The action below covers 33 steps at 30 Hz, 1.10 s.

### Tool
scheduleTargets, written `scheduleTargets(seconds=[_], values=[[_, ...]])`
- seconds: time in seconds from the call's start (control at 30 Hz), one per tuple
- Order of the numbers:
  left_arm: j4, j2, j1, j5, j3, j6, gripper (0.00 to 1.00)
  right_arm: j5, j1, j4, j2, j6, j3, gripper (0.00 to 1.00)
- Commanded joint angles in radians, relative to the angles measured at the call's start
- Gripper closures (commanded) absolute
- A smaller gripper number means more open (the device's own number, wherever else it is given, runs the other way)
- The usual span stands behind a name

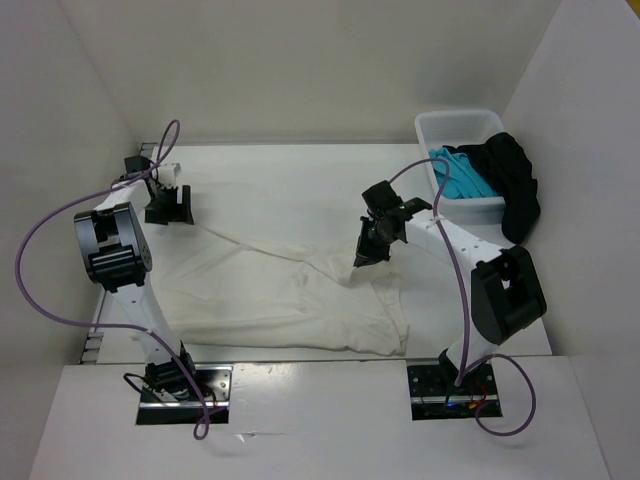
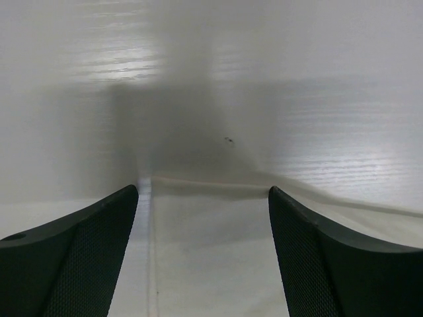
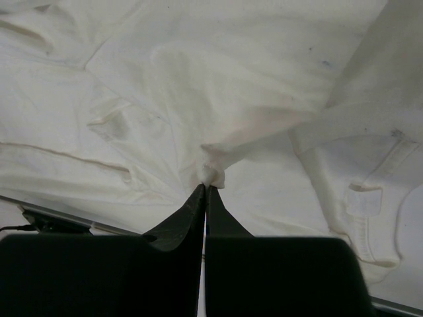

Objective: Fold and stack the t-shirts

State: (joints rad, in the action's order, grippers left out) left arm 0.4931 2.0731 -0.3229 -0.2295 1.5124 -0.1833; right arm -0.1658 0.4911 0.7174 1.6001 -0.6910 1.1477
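A white t-shirt (image 1: 260,290) lies spread and creased across the middle of the table, with one strip of it stretched toward the far left. My left gripper (image 1: 171,212) sits low at that far-left end, open, its fingers either side of the shirt's edge (image 2: 205,251); in the left wrist view the gripper (image 2: 203,191) holds nothing. My right gripper (image 1: 365,255) is shut on a pinch of the white t-shirt near its right middle. In the right wrist view the gripper (image 3: 206,187) grips a small bunch of cloth, and the shirt (image 3: 231,66) is pulled into folds toward it.
A white bin (image 1: 460,125) stands at the far right with a teal shirt (image 1: 462,180) in it and a black shirt (image 1: 515,185) hanging over its right side. White walls enclose the table on the left, back and right.
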Motion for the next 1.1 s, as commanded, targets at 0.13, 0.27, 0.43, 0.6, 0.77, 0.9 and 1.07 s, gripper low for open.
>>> scheduleTargets(seconds=[0.13,0.27,0.43,0.6,0.77,0.9,1.07], values=[[-0.022,0.041,-0.015,0.102,0.013,0.074,0.13,0.006,0.010,-0.030,0.011,0.001,0.046,1.00],[-0.033,0.051,-0.015,0.113,-0.001,0.062,0.13,0.006,0.010,-0.030,0.020,0.001,0.055,1.00],[0.002,0.073,-0.004,0.099,0.008,0.036,0.43,0.006,0.010,-0.030,0.020,0.001,0.055,1.00],[0.012,0.082,0.005,0.090,0.008,0.016,0.76,0.006,0.010,-0.030,0.020,0.001,0.064,1.00],[0.012,0.070,0.005,0.090,-0.021,-0.024,1.00,0.006,0.010,-0.021,0.020,0.001,0.064,1.00],[0.012,-0.007,0.005,0.090,-0.070,-0.108,1.00,0.015,0.010,0.014,0.011,0.010,0.095,1.00],[0.012,-0.201,-0.005,0.081,-0.161,-0.284,1.00,0.015,0.010,0.068,-0.038,0.019,0.107,1.00]])
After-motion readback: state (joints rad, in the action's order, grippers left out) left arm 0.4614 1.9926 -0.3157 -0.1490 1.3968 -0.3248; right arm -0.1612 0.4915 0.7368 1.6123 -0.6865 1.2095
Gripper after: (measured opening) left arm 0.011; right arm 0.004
